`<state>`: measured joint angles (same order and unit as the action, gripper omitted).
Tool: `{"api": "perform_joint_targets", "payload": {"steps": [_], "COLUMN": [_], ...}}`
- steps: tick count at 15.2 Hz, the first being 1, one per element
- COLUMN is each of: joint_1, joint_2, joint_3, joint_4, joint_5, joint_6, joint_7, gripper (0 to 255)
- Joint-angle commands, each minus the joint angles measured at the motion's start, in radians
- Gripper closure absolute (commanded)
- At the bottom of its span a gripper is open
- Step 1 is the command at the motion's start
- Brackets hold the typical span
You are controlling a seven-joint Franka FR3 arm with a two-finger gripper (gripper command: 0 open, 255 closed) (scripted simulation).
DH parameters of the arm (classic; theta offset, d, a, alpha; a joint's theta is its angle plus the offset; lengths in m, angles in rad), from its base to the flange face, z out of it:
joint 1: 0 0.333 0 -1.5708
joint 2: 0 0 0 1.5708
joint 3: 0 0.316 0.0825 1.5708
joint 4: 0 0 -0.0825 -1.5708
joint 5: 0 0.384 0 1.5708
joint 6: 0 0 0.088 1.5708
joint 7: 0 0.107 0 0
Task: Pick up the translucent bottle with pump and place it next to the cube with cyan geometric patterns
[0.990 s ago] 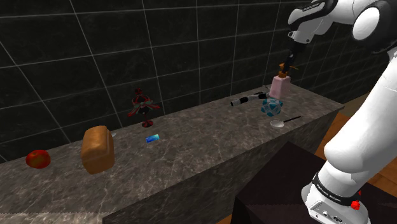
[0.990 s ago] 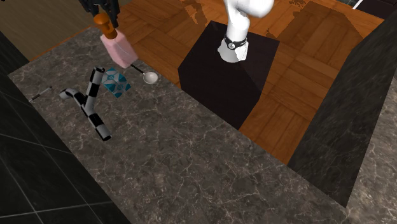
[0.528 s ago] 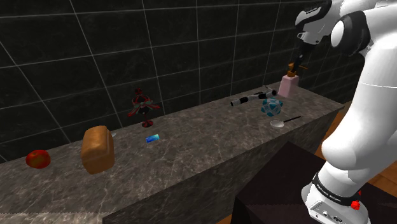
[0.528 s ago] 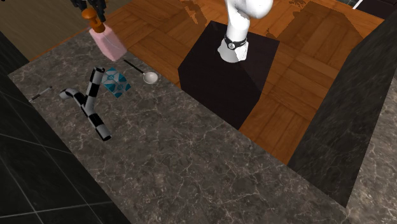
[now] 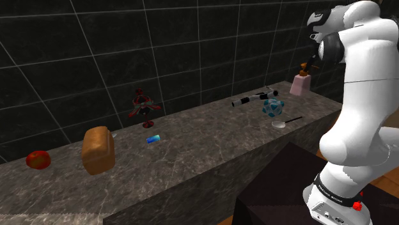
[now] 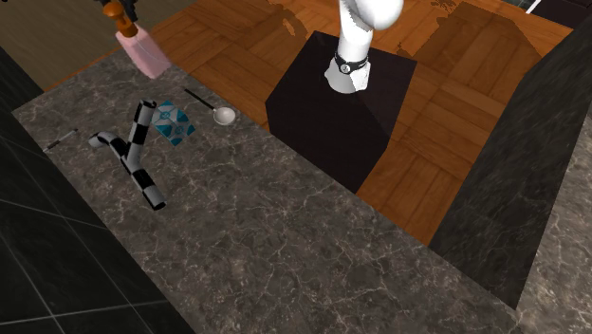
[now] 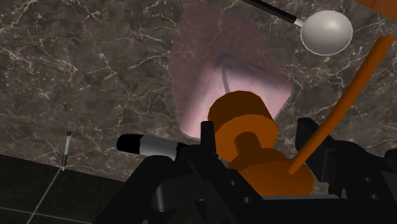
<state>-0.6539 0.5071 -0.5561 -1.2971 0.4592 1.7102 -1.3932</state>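
A translucent pink bottle [image 5: 300, 85] with an orange pump [image 5: 304, 66] hangs from my gripper [image 5: 309, 62], which is shut on the pump. It is held above the far end of the dark marble counter [image 5: 211, 144], to the shoulder view's right of the cube. The cube with cyan patterns [image 5: 273, 107] rests on the counter. From the second exterior view the bottle [image 6: 142, 50] hovers over the counter's corner, up and left of the cube [image 6: 175, 121]. In the wrist view the black fingers [image 7: 207, 139] clasp the orange pump [image 7: 245, 124] and the bottle body [image 7: 222, 76] hangs below.
A spoon [image 5: 284, 121] lies beside the cube, and a black-and-white striped item [image 6: 133, 152] just behind it. Farther along the counter sit a blue item [image 5: 153, 139], a red ornament [image 5: 144, 106], a bread loaf [image 5: 98, 149] and a red fruit [image 5: 38, 159]. Dark tiled wall behind.
The gripper has carried the bottle from just above the cube toward the shoulder view's right, out to the counter's far end, still clasping the pump.
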Motion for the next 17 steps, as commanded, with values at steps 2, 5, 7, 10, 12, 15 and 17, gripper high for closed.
{"api": "perform_joint_targets", "payload": {"steps": [2, 5, 7, 10, 12, 15, 17], "joint_1": [-0.098, -0.153, -0.145, -0.134, -0.128, -0.121, -0.117], "joint_2": [0.126, 0.202, 0.199, 0.197, 0.198, 0.201, 0.204], "joint_3": [0.015, 0.028, 0.028, 0.028, 0.028, 0.030, 0.032], "joint_4": [0.181, 0.274, 0.240, 0.195, 0.168, 0.132, 0.111], "joint_5": [0.047, 0.070, 0.070, 0.072, 0.074, 0.078, 0.082], "joint_6": [-0.068, -0.087, -0.059, -0.020, 0.005, 0.041, 0.064], "joint_7": [-0.032, -0.045, -0.054, -0.066, -0.073, -0.084, -0.092], "gripper": [255, 255, 255, 255, 255, 255, 255]}}
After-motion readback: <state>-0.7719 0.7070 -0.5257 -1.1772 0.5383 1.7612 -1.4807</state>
